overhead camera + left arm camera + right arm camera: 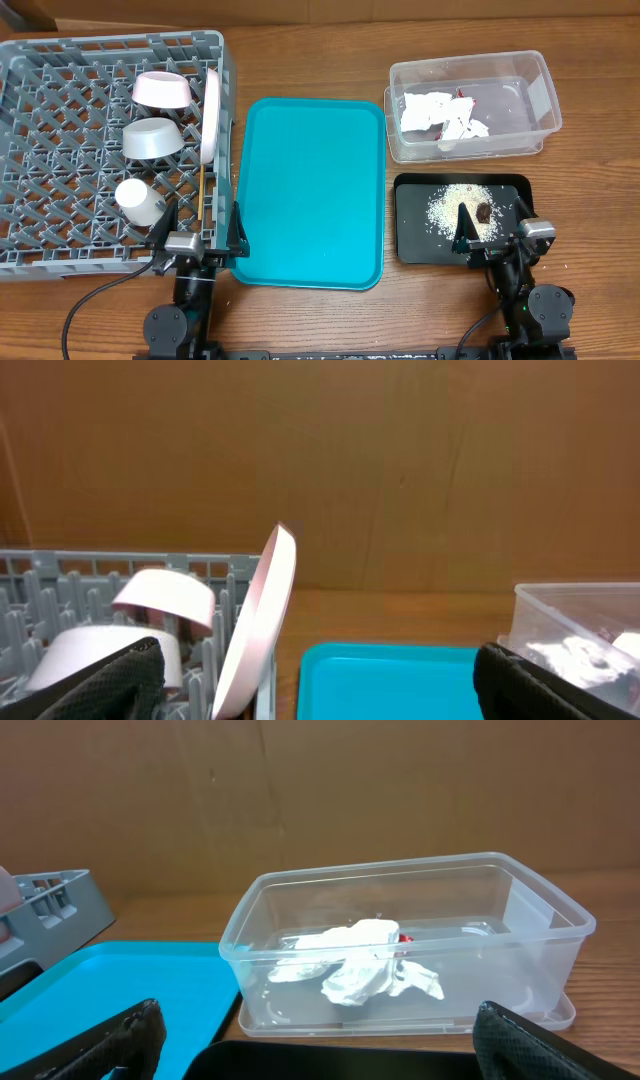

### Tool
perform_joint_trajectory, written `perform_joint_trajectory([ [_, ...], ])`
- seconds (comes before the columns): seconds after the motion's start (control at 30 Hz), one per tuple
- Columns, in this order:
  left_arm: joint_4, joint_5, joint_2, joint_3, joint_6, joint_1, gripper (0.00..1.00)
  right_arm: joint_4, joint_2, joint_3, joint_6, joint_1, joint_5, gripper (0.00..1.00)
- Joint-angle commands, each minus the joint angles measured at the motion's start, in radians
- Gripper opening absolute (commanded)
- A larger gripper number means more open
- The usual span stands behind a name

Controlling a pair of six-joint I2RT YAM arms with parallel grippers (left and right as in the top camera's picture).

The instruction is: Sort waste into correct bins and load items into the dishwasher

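The grey dish rack at the left holds the pinkish-white bowl, the white bowl, the white cup, the white plate standing on edge, and the chopsticks. The clear tub holds crumpled white paper with red bits. The black tray holds rice grains and a brown lump. My left gripper is open and empty at the front near the rack's corner. My right gripper is open and empty at the black tray's front edge.
An empty teal tray lies between the rack and the bins. The plate and teal tray show in the left wrist view; the tub and paper show in the right wrist view. A brown wall stands behind.
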State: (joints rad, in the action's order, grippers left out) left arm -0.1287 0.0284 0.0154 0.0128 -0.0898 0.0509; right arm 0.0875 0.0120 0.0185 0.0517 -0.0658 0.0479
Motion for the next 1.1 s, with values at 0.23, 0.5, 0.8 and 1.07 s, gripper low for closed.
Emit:
perform_joint_trajectory([
  [0.23, 0.203, 0.016, -0.012, -0.008, -0.022, 0.005, 1.0, -0.006, -0.009, -0.011, -0.006, 0.005, -0.002, 1.0],
  [0.5, 0.204, 0.016, -0.011, -0.008, -0.022, 0.004, 1.0, -0.006, -0.009, -0.011, -0.006, 0.005, -0.002, 1.0],
  [0.8, 0.203, 0.016, -0.011, -0.008, -0.022, 0.004, 1.0, -0.006, -0.009, -0.011, -0.006, 0.005, -0.002, 1.0],
  [1.07, 0.204, 0.016, -0.011, -0.008, -0.022, 0.004, 1.0, -0.006, -0.009, -0.011, -0.006, 0.005, -0.002, 1.0],
])
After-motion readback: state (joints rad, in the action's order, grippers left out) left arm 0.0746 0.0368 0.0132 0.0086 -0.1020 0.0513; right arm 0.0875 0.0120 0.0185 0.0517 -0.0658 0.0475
